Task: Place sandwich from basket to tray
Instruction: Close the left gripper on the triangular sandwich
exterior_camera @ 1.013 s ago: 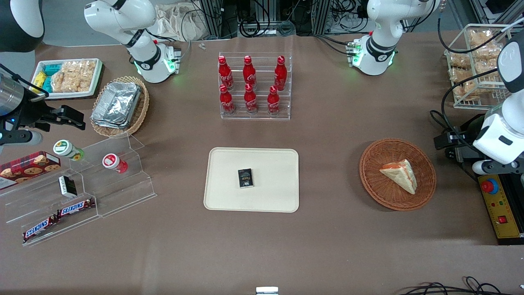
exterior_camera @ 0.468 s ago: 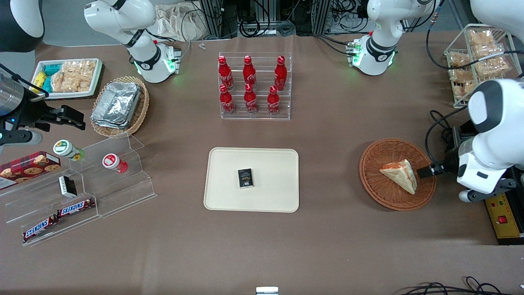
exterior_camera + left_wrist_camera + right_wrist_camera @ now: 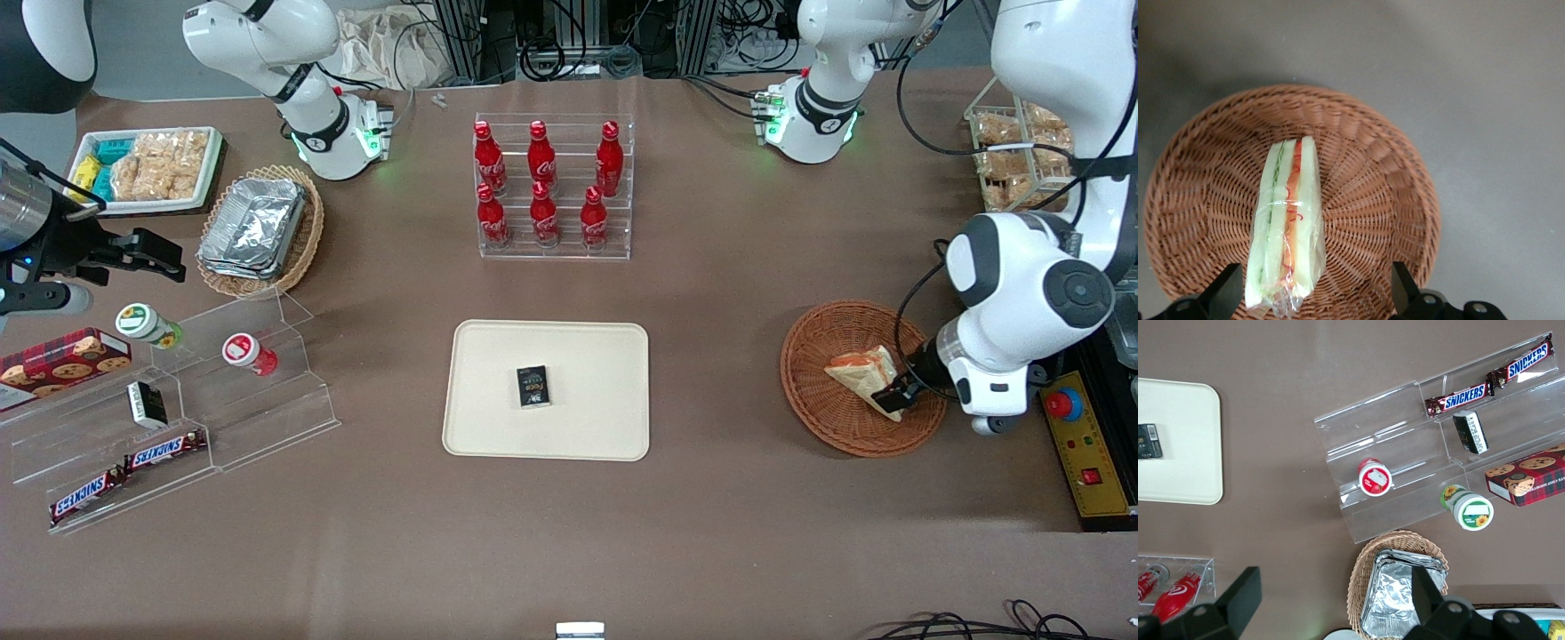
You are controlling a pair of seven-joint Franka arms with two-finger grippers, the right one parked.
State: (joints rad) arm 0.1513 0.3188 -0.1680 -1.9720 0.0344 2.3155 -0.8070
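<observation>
Tray (image 3: 498,356) sits mid-tabletop, just a black box (image 3: 533,387) on it. Sandwich (image 3: 858,373) is in the basket (image 3: 827,422), and the gripper (image 3: 893,396) has just swung in, fingers spread either side of it, so the grab looks next.

Reddish-brown round woven wicker basket (image 3: 1365,173) holds a pale white triangular sandwich (image 3: 1288,227) with red and green filling stripes, clear-wrapped. Black gripper (image 3: 1315,300) above. Plain brown tabletop (image 3: 711,293); cream rectangular tray (image 3: 498,391).
</observation>
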